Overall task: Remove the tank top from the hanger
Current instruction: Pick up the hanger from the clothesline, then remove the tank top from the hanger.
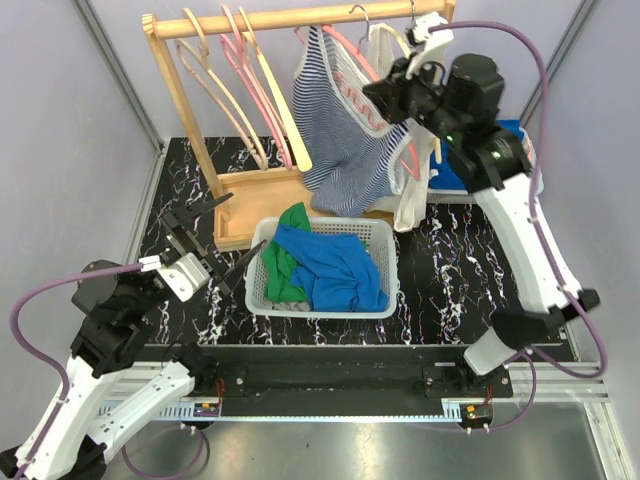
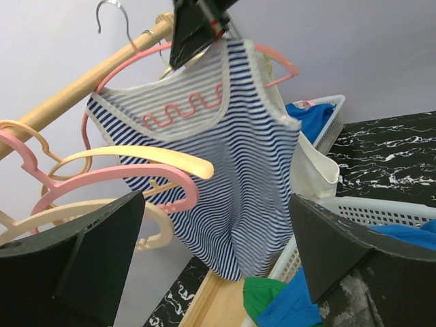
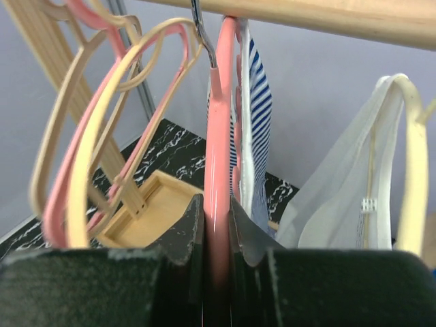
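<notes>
Clamping pink hanger (image 3: 216, 136) below wooden rail (image 1: 300, 17), right gripper (image 3: 216, 235) has jaws nearly closed on it. Striped tank top (image 1: 340, 140) hangs on that hanger, long axis vertical, at 2 o'clock from left gripper (image 1: 215, 250), whose jaws are wide, empty, well apart from garment. Right arm nearer.

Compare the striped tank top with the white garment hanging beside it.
The striped tank top has blue-and-white stripes; the white garment is plain. The striped tank top hangs on a pink hanger, which the right end effector is clamped on; the white garment hangs on a cream hanger that nothing grips. Both hang from the same wooden rail.
</notes>
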